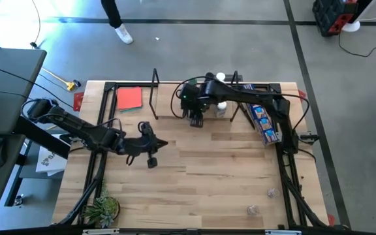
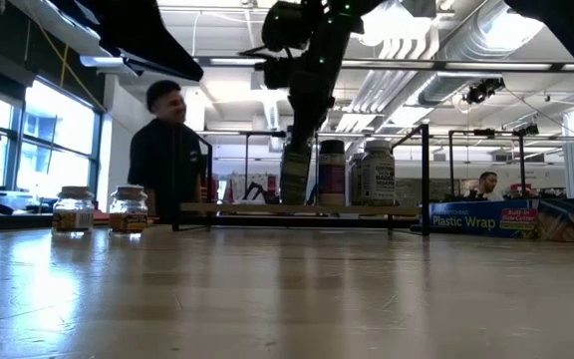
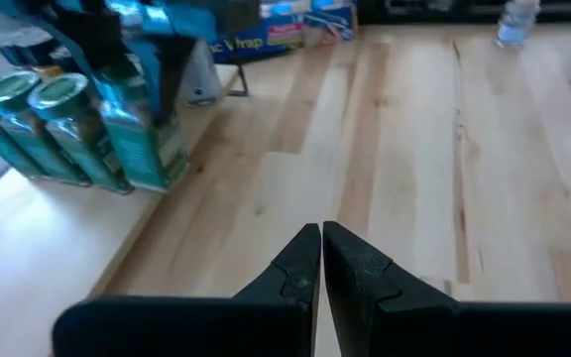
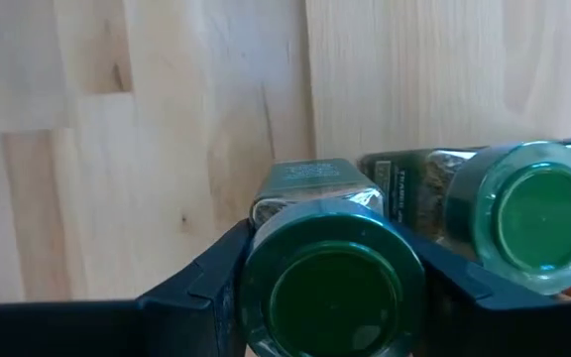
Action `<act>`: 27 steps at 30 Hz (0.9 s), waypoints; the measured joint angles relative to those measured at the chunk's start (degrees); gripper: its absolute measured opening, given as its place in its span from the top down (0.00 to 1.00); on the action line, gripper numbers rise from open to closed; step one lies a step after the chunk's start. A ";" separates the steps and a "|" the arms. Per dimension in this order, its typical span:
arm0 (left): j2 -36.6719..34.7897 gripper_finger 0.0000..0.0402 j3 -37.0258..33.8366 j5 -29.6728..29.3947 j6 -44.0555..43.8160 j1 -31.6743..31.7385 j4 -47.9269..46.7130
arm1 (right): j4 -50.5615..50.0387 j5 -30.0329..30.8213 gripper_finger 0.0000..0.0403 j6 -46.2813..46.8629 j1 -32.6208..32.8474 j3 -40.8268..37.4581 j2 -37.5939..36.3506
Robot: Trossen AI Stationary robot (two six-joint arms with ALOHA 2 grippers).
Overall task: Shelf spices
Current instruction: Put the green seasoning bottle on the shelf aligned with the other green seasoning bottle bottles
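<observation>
On the shelf, right gripper fingers clasp a green-lidded jar.

Right gripper grips a jar on the shelf — beside several others.

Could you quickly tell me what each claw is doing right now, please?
Left claw: closed, empty, over bare table.
Right claw: closed around a green-lidded spice jar at the shelf.

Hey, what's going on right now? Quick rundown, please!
Right gripper closed around a green-lidded spice jar at the shelf, next to other jars. Left gripper shut, empty, waiting mid-table. Nothing blocking.
</observation>
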 joint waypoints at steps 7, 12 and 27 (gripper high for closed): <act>0.00 0.96 0.00 0.39 1.00 2.49 2.64 | 0.33 1.72 0.55 -1.34 -0.54 -0.01 0.64; 0.00 0.96 0.00 2.51 1.05 2.88 4.13 | 1.97 3.23 0.49 -2.39 -0.58 -0.01 0.67; 0.00 0.96 0.00 2.97 1.01 2.85 4.47 | 2.10 2.75 0.45 -5.19 -0.58 -0.01 0.67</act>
